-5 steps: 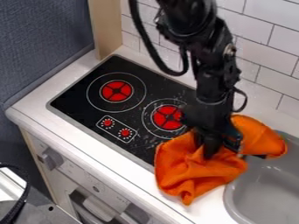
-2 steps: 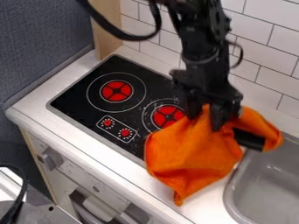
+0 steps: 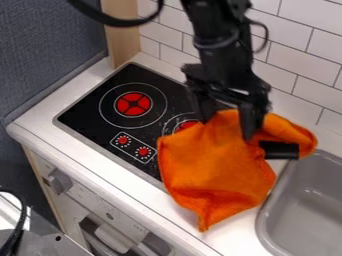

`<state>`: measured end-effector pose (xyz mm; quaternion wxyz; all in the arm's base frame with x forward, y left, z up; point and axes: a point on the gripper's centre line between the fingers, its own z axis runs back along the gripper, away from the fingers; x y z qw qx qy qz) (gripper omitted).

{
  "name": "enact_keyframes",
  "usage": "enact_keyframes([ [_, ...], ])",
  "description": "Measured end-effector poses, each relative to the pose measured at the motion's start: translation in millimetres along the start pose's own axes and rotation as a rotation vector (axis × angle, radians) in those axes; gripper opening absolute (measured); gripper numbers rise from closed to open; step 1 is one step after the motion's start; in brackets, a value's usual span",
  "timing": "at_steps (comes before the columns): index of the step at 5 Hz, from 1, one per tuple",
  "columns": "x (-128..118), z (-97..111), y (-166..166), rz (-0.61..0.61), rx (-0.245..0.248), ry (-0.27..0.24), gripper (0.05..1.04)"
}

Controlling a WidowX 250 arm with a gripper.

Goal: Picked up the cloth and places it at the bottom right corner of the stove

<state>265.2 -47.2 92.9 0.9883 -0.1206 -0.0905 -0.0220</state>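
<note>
Over the right side of the stove, the gripper has its fingers clamped on the upper edge of the orange cloth, which makes sense imo, since the rest can hang free and get laid down by its loose end. That end droops toward the front of the counter; can't tell if it touches. The cloth drapes across the right burner and hides the target corner, so it's probably about lined up. Some black bar pokes out beside the folds, no clue what. The sink is close, so I'd lower it stove-side.
</note>
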Motion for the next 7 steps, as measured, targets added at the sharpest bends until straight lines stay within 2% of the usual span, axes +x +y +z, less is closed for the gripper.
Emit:
enact_keyframes([
  [1,-12.2,0.9,15.4,0.055,-0.028,0.026,1.000],
  [2,-24.9,-6.2,56.4,0.119,0.040,0.080,1.000],
  [3,-39.3,-31.5,94.8,0.172,0.086,0.211,1.000],
  [4,-50.6,-63.5,130.1,0.191,0.039,0.280,1.000],
  [5,-50.2,-71.2,137.7,0.155,0.045,0.290,0.999],
  [6,-53.7,-68.9,129.0,0.100,0.029,0.222,0.999],
  [7,-52.9,-56.5,118.0,0.062,0.014,0.152,0.999],
])
